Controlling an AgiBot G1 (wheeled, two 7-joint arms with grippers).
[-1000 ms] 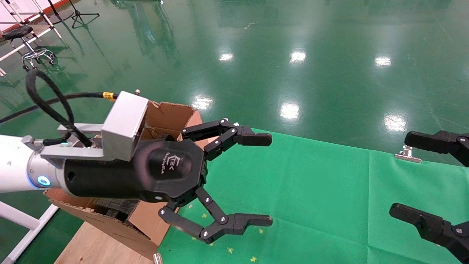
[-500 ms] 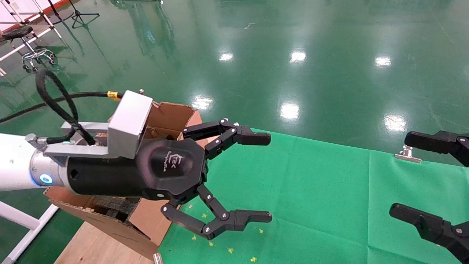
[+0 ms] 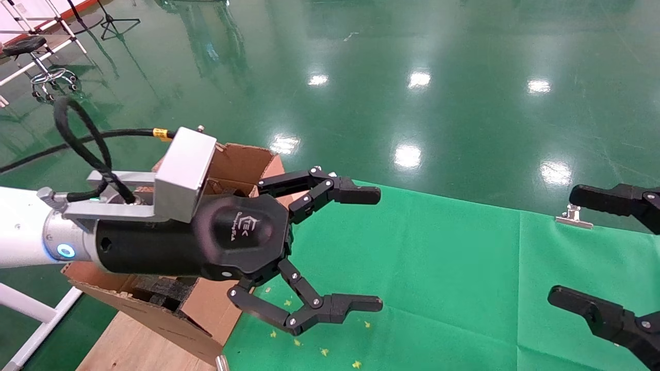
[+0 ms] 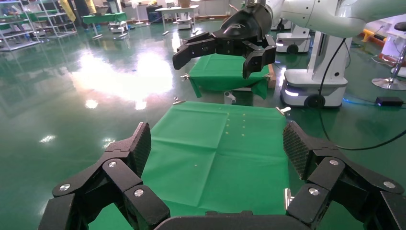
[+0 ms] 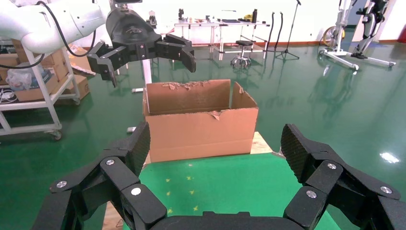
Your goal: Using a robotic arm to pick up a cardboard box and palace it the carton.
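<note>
My left gripper [image 3: 370, 249], on the white robotic arm, hangs open and empty above the left part of the green cloth [image 3: 438, 268]. In its own wrist view the left gripper [image 4: 218, 143] frames only bare cloth. Behind and under that arm stands the carton [image 3: 240, 164], flaps up, with dark foam [image 3: 162, 288] inside; it also appears as the carton [image 5: 201, 120] in the right wrist view. My right gripper [image 3: 572, 246] is open at the right edge, and the right gripper [image 5: 213, 143] holds nothing. The cardboard box is not in view.
The cloth covers a wooden table [image 3: 129, 345] and is held by a metal clip [image 3: 573, 219] at the far edge. Small yellow marks [image 3: 324, 351] dot the cloth near the carton. Around the table lies a shiny green floor [image 3: 412, 77].
The left arm's wrist has edged slightly to the right; its fingers stay spread. The right gripper has not moved.
</note>
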